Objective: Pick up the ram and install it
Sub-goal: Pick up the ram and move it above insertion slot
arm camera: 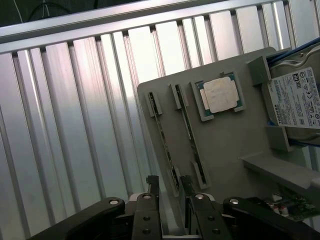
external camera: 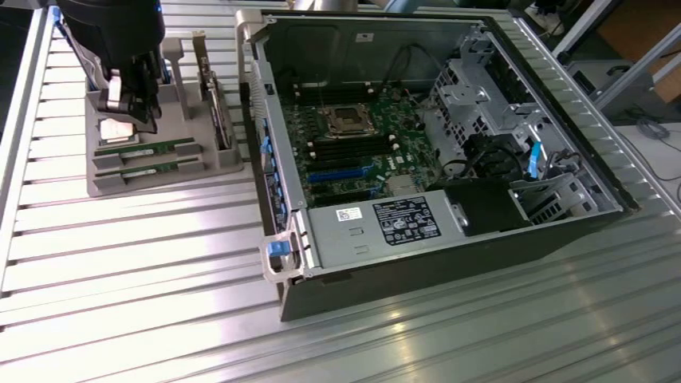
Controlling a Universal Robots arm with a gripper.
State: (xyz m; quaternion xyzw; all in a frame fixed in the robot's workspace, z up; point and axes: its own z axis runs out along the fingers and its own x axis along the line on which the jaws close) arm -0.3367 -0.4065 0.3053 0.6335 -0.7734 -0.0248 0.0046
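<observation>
The black robot arm's gripper (external camera: 130,112) hung over a grey moulded plastic tray (external camera: 159,182) at the exterior view's left, on a ribbed aluminium table (external camera: 127,271). Its jaws stood a little way apart and held nothing. In the wrist view the two dark fingertips (arm camera: 152,184) flanked the near end of the ram (arm camera: 162,132), a long, thin green circuit-board stick seated on edge in its tray slot; whether they touched it could not be told.

That ram (external camera: 147,168) lay in the slot farther from the square silvery processor chip (arm camera: 218,95). A second green stick (arm camera: 190,135) of the same kind sat in the slot just beside the chip. The chip's pale lid showed no writing that could be read.

At the tray's far side a big grey hard drive (arm camera: 295,97) lay flat. Its white label carried dense black print and small logos, too fine to read.

To the exterior view's right lay an open dark computer case (external camera: 426,275). Inside it were a green motherboard (external camera: 356,155) and an empty metal processor socket (external camera: 346,120). A silver power supply (external camera: 356,243) bore a black-and-white rating label (external camera: 410,219) and a small white barcode sticker (external camera: 349,214), both illegible. Blue plastic latches (external camera: 279,248) marked the case edge.
</observation>
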